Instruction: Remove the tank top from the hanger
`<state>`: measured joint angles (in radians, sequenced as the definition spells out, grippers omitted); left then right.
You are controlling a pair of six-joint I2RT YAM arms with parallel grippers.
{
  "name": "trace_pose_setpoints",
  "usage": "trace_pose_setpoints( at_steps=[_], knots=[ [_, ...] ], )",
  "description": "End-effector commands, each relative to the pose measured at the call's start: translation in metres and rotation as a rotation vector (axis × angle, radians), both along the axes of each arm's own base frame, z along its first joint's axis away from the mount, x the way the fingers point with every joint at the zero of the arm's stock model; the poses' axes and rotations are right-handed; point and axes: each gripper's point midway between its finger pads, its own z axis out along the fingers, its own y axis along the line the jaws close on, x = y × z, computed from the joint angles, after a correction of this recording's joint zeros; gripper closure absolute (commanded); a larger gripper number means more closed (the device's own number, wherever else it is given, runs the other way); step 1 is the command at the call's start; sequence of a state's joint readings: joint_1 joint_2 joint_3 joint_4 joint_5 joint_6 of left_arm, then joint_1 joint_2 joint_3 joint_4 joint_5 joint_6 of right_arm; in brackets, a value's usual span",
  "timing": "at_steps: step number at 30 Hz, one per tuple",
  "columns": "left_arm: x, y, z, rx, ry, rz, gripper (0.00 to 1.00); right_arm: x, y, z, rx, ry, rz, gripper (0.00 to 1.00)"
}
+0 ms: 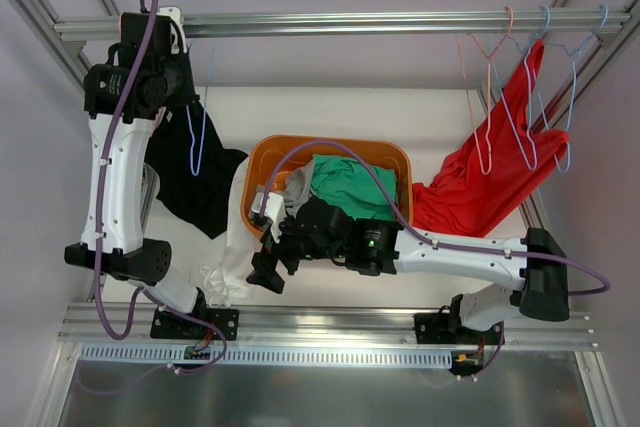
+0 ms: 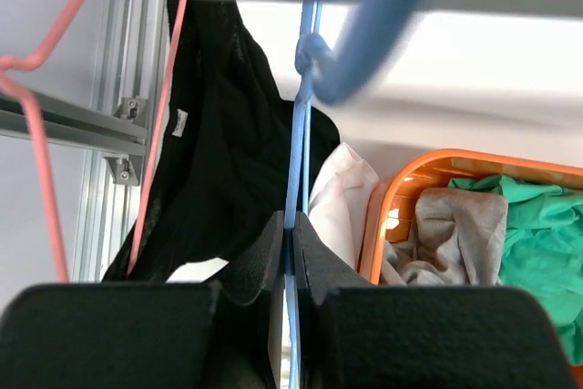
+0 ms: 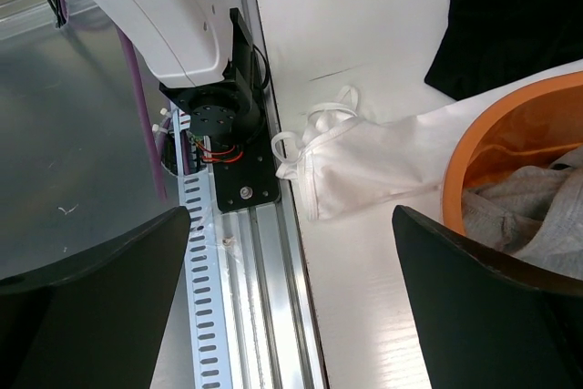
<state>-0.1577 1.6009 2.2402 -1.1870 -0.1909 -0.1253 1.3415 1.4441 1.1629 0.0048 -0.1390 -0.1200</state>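
My left gripper (image 1: 178, 75) is up at the rail and shut on the thin wire of a blue hanger (image 1: 197, 142). The left wrist view shows the wire (image 2: 305, 125) pinched between the closed fingers (image 2: 291, 225). A black tank top (image 1: 195, 182) hangs beside it, and in the left wrist view (image 2: 219, 152) a pink hanger (image 2: 46, 143) runs along it. A white tank top (image 1: 228, 247) lies flat on the table by the basket, straps toward the near edge (image 3: 319, 129). My right gripper (image 1: 265, 275) is open and empty above the table's near edge (image 3: 291, 216), close to the white top.
An orange basket (image 1: 262, 162) in the middle holds green and grey clothes. A red tank top (image 1: 480, 187) hangs on a blue hanger (image 1: 520, 57) at the right end of the metal rail (image 1: 350, 22). The aluminium frame and left arm base (image 3: 219, 125) run along the near edge.
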Motion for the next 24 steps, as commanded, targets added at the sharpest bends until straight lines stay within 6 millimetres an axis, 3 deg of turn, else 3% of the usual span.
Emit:
trace_pose_setpoints(
  at_steps=[1, 9, 17, 20, 24],
  knots=[
    [-0.012, -0.002, 0.017, -0.002, -0.058, -0.032, 1.00, -0.002, 0.011, 0.023, 0.080, -0.002, 0.018, 0.00],
    [-0.011, 0.001, -0.011, 0.030, 0.030, -0.031, 0.99, -0.003, 0.007, 0.020, 0.077, 0.002, 0.017, 0.01],
    [-0.001, -0.001, -0.012, 0.029, 0.036, -0.031, 0.98, -0.004, -0.001, 0.020, 0.095, 0.004, 0.004, 0.01],
    [0.003, 0.002, -0.003, 0.035, 0.005, -0.010, 1.00, -0.004, -0.003, 0.021, 0.100, 0.005, 0.001, 0.01],
    [0.000, -0.005, 0.036, -0.020, -0.111, -0.028, 1.00, -0.005, -0.003, 0.022, 0.110, 0.010, 0.006, 0.00]
  ],
)
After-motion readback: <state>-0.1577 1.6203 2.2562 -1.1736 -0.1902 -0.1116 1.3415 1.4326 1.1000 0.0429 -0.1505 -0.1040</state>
